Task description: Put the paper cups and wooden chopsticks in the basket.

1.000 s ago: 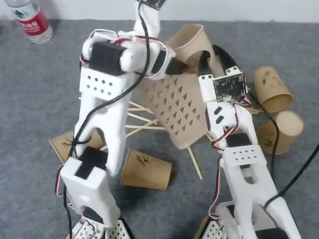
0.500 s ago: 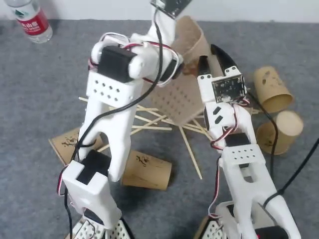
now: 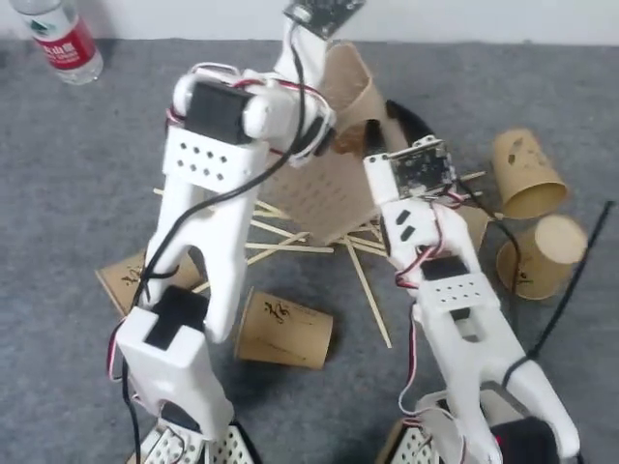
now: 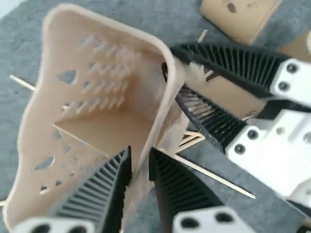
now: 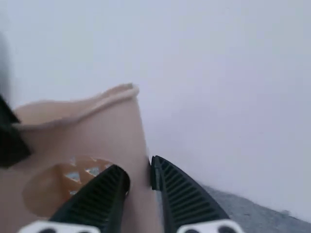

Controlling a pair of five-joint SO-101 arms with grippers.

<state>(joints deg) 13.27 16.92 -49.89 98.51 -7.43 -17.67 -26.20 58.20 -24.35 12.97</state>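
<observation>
- High view: the basket (image 3: 334, 179) sits in the upper middle of the frame, tilted, with its open mouth up toward the top edge and its perforated wall facing the camera, between the two arms.
- Left gripper (image 4: 140, 167): its jaws are nearly closed, with only the thin wall of the basket between them, so it is pinching that wall near the rim.
- Right gripper (image 5: 140, 177): it is closed to a narrow gap on another part of the basket's rim. The left wrist view shows its two ribbed black fingers (image 4: 228, 60), one inside and one outside the wall.
- Wooden chopsticks (image 3: 290, 244) lie scattered and crossing on the grey surface (image 3: 77, 193), just below and partly under the basket, in the middle of the frame.
- The thin sticks in the left wrist view are the wooden chopsticks; I cannot tell whether they all lie outside the basket.
- Lower-centre cup (image 3: 283, 331) lies on its side between the two arms.
- Left cup (image 3: 126, 282) lies at middle left, partly behind the left arm.
- Upper-right cup (image 3: 527, 174) lies on its side near the right edge, and the right-edge cup (image 3: 537, 261) lies just below it.
- All of these cups are outside the basket.
- A plastic bottle (image 3: 60, 39) stands in the upper left corner, well apart from everything else.
</observation>
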